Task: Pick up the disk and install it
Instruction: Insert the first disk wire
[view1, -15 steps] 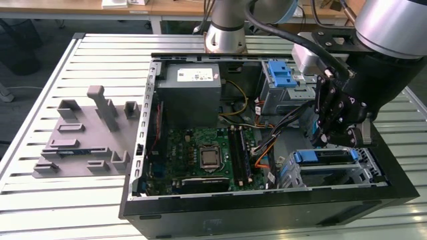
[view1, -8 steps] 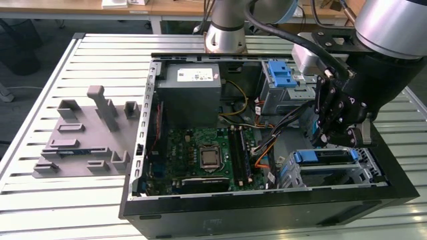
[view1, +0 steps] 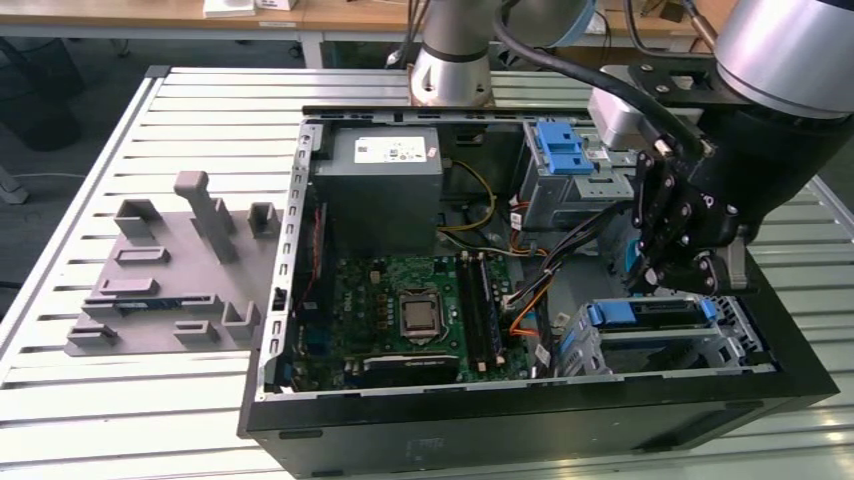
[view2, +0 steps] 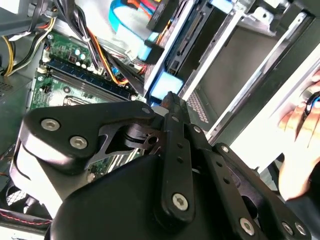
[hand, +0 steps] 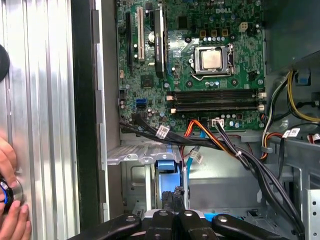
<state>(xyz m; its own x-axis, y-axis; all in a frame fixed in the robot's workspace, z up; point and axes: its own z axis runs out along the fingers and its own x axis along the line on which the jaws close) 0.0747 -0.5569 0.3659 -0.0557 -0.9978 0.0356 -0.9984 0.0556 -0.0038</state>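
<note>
Going from the exterior view's left to its right, counting as I go. One slatted metal table (view1: 80, 400) under everything. On its left side sits one grey fixture tray (view1: 160, 270) with upright posts and slots (couldn't count those reliably). Then one open computer case (view1: 534, 420), lying on its side.

Inside the case, on the far left, is one grey power supply box (view1: 380, 175) with a white sticker. Nearer than that lies one green motherboard (view1: 400, 310) with one processor socket (view1: 418, 315) in its middle. Bundles of cables run off to the right of the board.

On the right there are two blue things. One is a bare blue latch (view1: 567, 148) at the far side. The other is the disk (view1: 650, 313), sitting in the metal drive cage at the near right corner of the case, with its blue carrier frame facing up.

My gripper (view1: 683, 280) hangs just above the disk, a bit to its far side. Honestly I can't tell whether my jaws are apart or together, or whether they touch the disk.

Also one person's two hands hold a small round thing beside the case, seen in both wrist views (view2: 300, 135).
</note>
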